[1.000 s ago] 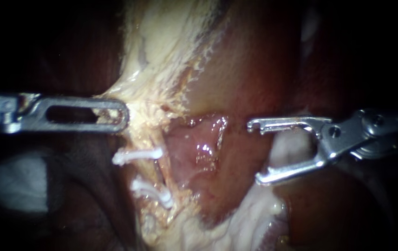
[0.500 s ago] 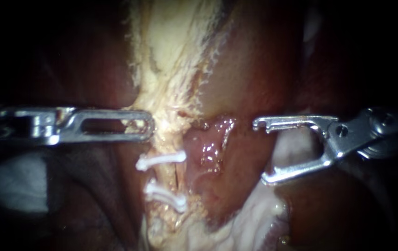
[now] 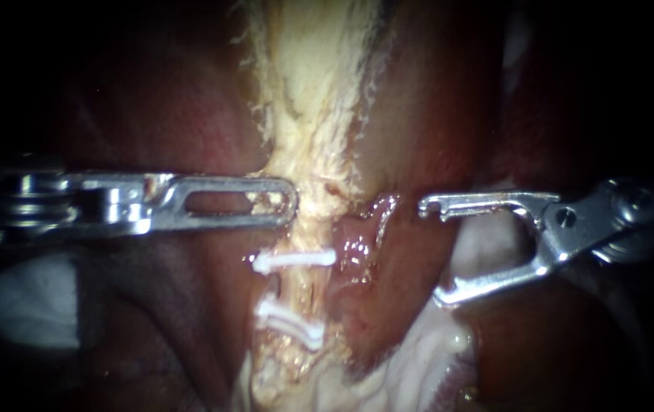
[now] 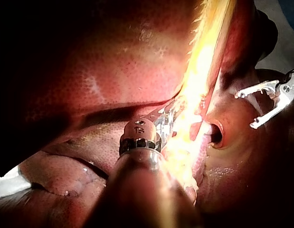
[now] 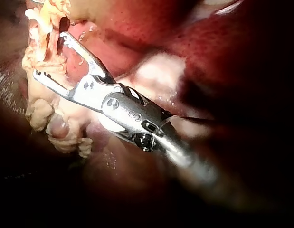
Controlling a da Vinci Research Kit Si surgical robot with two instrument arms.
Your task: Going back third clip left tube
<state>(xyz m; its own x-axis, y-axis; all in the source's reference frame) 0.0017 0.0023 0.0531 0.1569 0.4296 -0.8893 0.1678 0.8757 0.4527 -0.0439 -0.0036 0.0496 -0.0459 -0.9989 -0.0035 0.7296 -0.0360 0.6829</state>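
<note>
My left instrument [image 3: 285,202] comes in from the left, its slotted jaws shut on the pale yellow tissue strand [image 3: 315,91] that runs down the middle. Below the jaws, two white clips [image 3: 294,260] [image 3: 290,322] cross a thin tube [image 3: 301,294]. My right instrument [image 3: 430,252] hangs to the right of the tube with its jaws wide open and empty, apart from the tissue. In the left wrist view the left instrument [image 4: 171,117] bites into the bright strand, with the right instrument [image 4: 253,110] open beyond it. The right wrist view shows the open jaws of the right instrument [image 5: 49,54] beside the pale strand [image 5: 42,111].
Dark red liver [image 3: 433,107] lies on both sides of the strand. A moist pink pocket [image 3: 365,229] sits between the tube and the right instrument. White gauze [image 3: 14,305] lies low on the left, and pale fatty tissue [image 3: 410,366] below the right instrument.
My left instrument has moved to the right, dragging the pale strand, tube and both clips with it. The right instrument has stayed open and nearly in place.
</note>
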